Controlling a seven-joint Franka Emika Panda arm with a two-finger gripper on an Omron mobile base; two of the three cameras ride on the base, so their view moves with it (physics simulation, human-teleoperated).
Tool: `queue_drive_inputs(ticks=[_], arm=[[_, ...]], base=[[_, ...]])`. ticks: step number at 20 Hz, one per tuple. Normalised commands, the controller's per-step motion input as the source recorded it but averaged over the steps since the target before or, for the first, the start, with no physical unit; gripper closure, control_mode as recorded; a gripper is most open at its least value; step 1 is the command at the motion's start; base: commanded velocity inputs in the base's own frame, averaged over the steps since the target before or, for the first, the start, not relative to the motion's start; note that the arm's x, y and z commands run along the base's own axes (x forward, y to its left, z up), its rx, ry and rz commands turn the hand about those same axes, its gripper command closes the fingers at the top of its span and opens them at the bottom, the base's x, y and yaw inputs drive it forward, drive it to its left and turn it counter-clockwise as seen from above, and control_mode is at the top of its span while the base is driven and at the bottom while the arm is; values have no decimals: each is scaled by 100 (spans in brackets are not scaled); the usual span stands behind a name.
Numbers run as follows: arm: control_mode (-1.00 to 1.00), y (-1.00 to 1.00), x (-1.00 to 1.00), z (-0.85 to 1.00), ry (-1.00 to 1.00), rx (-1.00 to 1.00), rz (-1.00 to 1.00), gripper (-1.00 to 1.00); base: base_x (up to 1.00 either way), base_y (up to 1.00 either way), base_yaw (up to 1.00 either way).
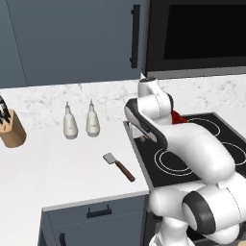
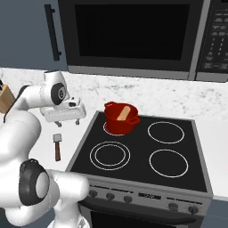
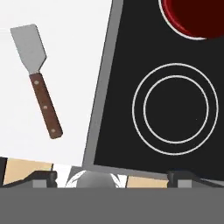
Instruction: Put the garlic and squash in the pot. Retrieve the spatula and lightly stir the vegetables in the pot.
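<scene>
Gripper (image 2: 75,119) held wide open, nothing grasped, hung above counter edge left of cooktop (image 2: 138,153). Pot (image 2: 120,118) seated on rear left burner; squash (image 2: 123,113) seen inside, tan, leaned against rim. Garlic not made out. Spatula (image 1: 118,166) laid flat on white counter (image 1: 62,168), just beside cooktop, untouched, blade pointed toward back wall. Two white bottles (image 1: 79,121) and knife block (image 1: 10,127) stood farther left.

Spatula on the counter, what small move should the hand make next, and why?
Probably shift the open hand sideways off the stove edge to hover over the spatula. The squash already lies in the pot, while the spatula lies untouched on the counter beside the cooktop.
</scene>
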Motion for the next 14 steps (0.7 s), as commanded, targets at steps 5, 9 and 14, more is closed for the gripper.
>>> queue_drive_inputs(ticks=[5, 9, 14], arm=[[-100, 37, 0, -2, 21, 0, 88, -100], [-100, 12, -6, -9, 6, -1, 91, -100], [-100, 0, -37, -19, 5, 0, 94, -100]], base=[[0, 0, 0], [0, 0, 0], [0, 0, 0]])
